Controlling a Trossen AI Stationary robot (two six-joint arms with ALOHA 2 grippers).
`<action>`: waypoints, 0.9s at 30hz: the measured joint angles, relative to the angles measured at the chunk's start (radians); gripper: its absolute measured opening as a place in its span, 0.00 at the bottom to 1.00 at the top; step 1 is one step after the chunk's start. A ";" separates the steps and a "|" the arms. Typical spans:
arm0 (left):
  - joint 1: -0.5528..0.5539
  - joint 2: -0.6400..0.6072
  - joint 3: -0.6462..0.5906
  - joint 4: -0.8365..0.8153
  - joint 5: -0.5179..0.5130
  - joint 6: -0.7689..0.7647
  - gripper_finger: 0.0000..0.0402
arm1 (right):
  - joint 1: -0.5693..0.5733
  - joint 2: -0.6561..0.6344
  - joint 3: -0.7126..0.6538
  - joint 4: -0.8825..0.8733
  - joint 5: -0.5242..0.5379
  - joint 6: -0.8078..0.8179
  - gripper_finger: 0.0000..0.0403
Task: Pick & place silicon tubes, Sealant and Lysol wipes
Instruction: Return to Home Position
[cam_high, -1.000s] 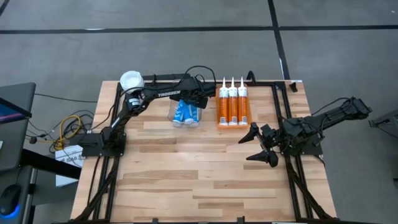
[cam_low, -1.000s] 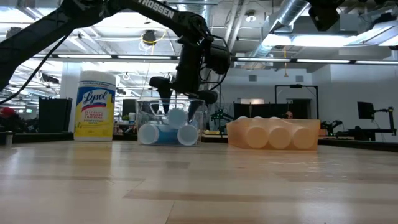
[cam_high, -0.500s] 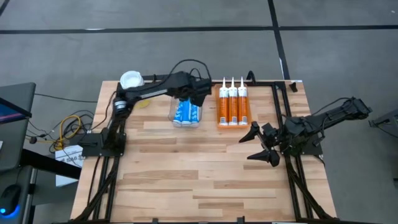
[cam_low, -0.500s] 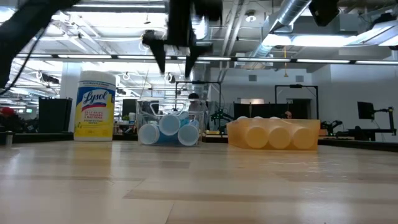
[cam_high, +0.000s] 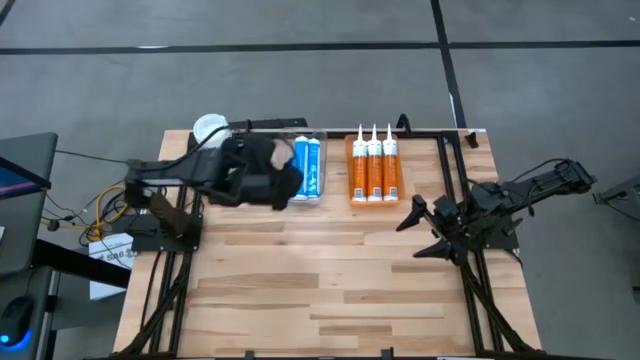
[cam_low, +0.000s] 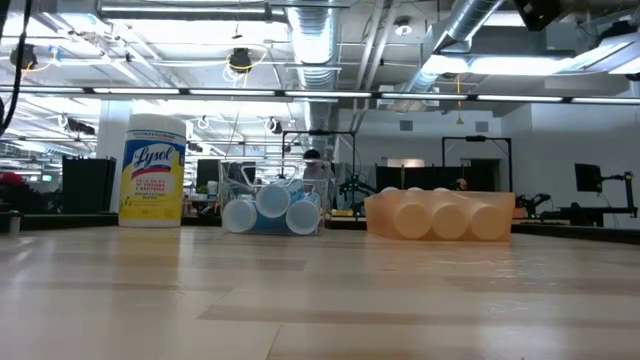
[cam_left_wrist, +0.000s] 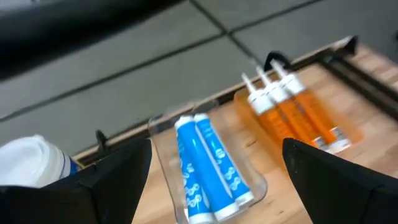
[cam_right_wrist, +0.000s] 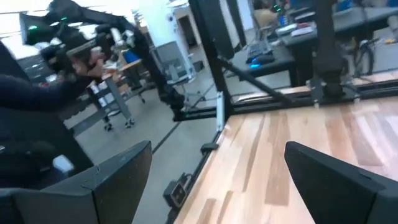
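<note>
Three blue tubes (cam_high: 310, 168) lie stacked in a clear bin (cam_left_wrist: 163, 124) at the table's far middle; their round ends show in the low view (cam_low: 271, 211). Three orange tubes (cam_high: 373, 170) lie side by side to the right of the bin. The Lysol wipes canister (cam_low: 152, 170), with a white lid and a yellow label, stands upright at the far left; my left arm partly covers it in the high view (cam_high: 208, 127). My left gripper (cam_high: 288, 180) is open and empty, high above the table just left of the bin. My right gripper (cam_high: 432, 225) is open and empty at the right side.
Black frame rails (cam_high: 440, 133) run along the table's far and side edges. Cables (cam_high: 105, 205) hang off the left edge. Bare wooden tabletop (cam_high: 320, 270) fills the near half.
My left gripper has risen out of the clear bin, leaving the blue tubes in it, and has drawn back toward the table's left edge, out of the low view. My right gripper has shifted slightly toward the right edge.
</note>
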 joint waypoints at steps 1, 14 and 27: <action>-0.024 -0.016 -0.010 0.000 -0.022 -0.010 0.89 | 0.000 -0.008 0.000 -0.011 -0.015 0.000 0.89; -0.181 -0.379 -0.639 0.041 -0.099 -0.386 0.89 | 0.000 -0.052 0.000 -0.032 -0.141 0.088 0.89; -0.218 -0.666 -1.275 0.831 0.070 0.023 0.89 | 0.000 -0.051 0.000 -0.033 -0.153 0.094 0.89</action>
